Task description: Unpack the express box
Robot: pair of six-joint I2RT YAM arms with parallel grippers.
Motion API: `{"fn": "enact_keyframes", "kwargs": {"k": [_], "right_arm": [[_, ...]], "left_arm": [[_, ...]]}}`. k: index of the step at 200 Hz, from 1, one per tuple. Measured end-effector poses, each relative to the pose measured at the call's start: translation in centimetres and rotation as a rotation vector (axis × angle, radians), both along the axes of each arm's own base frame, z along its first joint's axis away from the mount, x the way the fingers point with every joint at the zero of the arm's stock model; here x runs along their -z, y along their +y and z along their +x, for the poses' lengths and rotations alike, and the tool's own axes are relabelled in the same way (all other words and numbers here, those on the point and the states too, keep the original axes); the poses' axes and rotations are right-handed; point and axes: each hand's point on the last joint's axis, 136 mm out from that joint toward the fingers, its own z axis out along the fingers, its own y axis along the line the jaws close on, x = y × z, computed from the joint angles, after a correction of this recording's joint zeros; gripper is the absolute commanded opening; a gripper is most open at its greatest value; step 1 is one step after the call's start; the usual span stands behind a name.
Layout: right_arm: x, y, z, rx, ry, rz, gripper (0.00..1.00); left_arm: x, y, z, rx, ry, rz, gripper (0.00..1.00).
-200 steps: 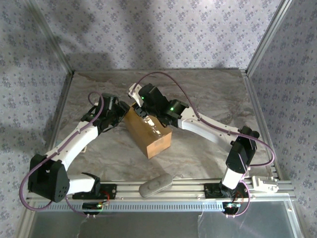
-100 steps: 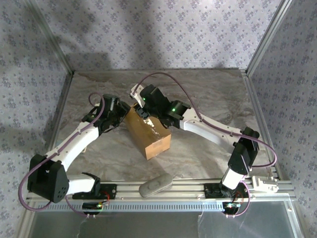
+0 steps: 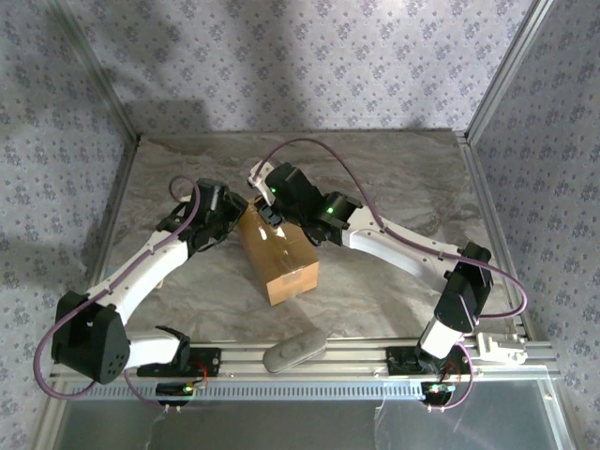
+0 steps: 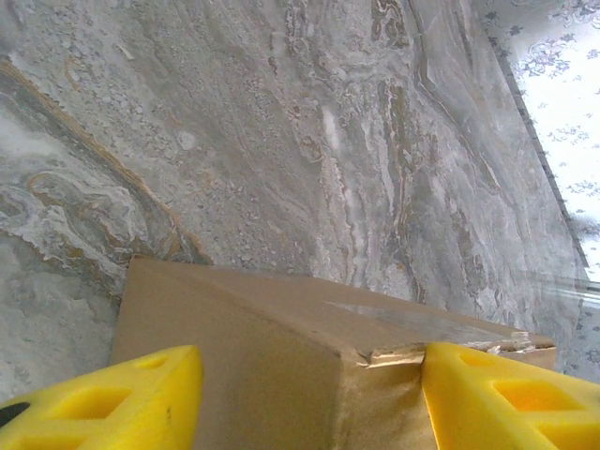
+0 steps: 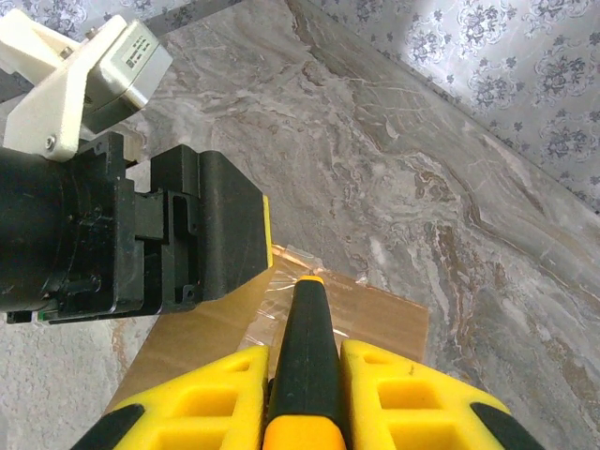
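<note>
The express box [image 3: 286,262], a plain brown carton, lies slanted on the marble table [image 3: 394,178]. My left gripper [image 3: 230,214] is part open at its far left end. In the left wrist view the box [image 4: 262,347] sits between the yellow pads [image 4: 103,398] of the left gripper [image 4: 309,375], and only the right pad touches it. My right gripper [image 3: 274,214] hangs over the box's far end. In its wrist view the right gripper [image 5: 305,354] is shut on a black cutter with an orange tip [image 5: 312,328]. That tip rests on the clear tape [image 5: 281,298] along the box top [image 5: 384,317].
A grey oblong pouch [image 3: 294,349] lies on the front rail between the arm bases. A white fixture [image 3: 497,347] sits at the front right. Patterned walls and metal posts [image 3: 497,84] close in the table. The left gripper's black body [image 5: 141,234] is right beside the cutter.
The box has swung, its near end shifting left. The right gripper with the cutter has stayed in place. The left gripper stays part open.
</note>
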Motion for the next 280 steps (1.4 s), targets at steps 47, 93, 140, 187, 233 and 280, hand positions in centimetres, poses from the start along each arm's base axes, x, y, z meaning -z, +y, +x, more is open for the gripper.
{"fn": "enact_keyframes", "kwargs": {"k": [47, 93, 140, 187, 233, 280], "right_arm": [[-0.1, -0.2, 0.0, 0.013, 0.014, 0.007, 0.00], [-0.2, -0.6, 0.5, 0.015, 0.037, 0.021, 0.00], [-0.3, -0.8, 0.7, 0.005, 0.055, 0.032, 0.00], [-0.2, -0.8, 0.7, 0.004, 0.061, 0.035, 0.00], [-0.2, -1.2, 1.0, 0.028, 0.069, 0.037, 0.00], [-0.1, -1.3, 0.9, 0.057, 0.081, 0.042, 0.00]], "left_arm": [[-0.3, 0.6, -1.0, 0.036, 0.001, 0.057, 0.76], [-1.9, 0.1, -2.4, 0.120, -0.028, 0.043, 0.76], [-2.8, -1.3, -3.3, 0.243, -0.058, 0.029, 0.78], [0.2, -2.9, -3.1, 0.349, 0.022, 0.038, 0.60], [-0.1, -3.6, -2.5, 0.358, -0.003, 0.008, 0.46], [0.1, -3.5, -2.7, 0.333, -0.013, -0.020, 0.41]]}}
